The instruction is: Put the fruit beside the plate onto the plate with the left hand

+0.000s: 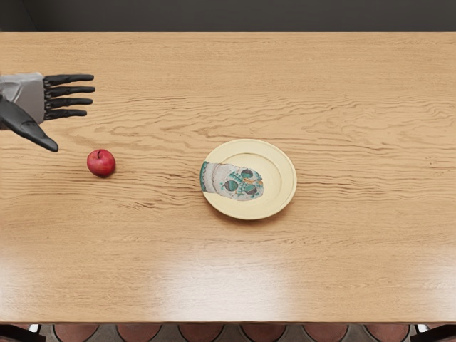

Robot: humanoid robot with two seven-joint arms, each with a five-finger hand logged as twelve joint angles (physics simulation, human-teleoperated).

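A small red apple [101, 162] lies on the wooden table [342, 92], left of a cream plate [279, 167] with a green patterned figure painted on it. The apple and plate are well apart. My left hand [60, 107] comes in from the left edge, above and to the left of the apple. Its dark fingers [71, 90] are stretched out straight toward the right and the thumb points down-right; it holds nothing and does not touch the apple. The right arm does not show.
The table's far edge runs along the top against a dark background. Its near edge lies at the bottom, with floor tiles below.
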